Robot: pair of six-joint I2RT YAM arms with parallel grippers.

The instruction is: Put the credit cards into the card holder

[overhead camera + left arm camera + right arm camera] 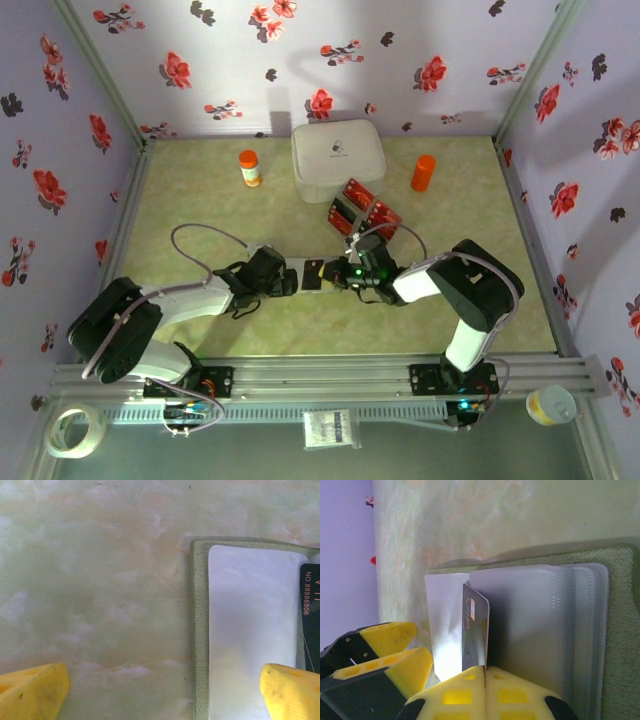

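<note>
At desk (200, 200) middle, from above: see left hand (288, 281) and right hand (348, 272) close together over card holder (312, 275); see more credit cards (362, 212) lying by white box (338, 160).

From left wrist: see left hand (162, 695) spread wide, one fingertip (292, 692) over pale inside of card holder (200, 630); touching or not, cannot tell.

From right wrist: see right hand (485, 672) pinching dark card (475, 625) on its edge, at mouth of clear sleeve (530, 620).

Could bend card or miss slot if pushed in crooked; could drag holder along if not held flat.
</note>
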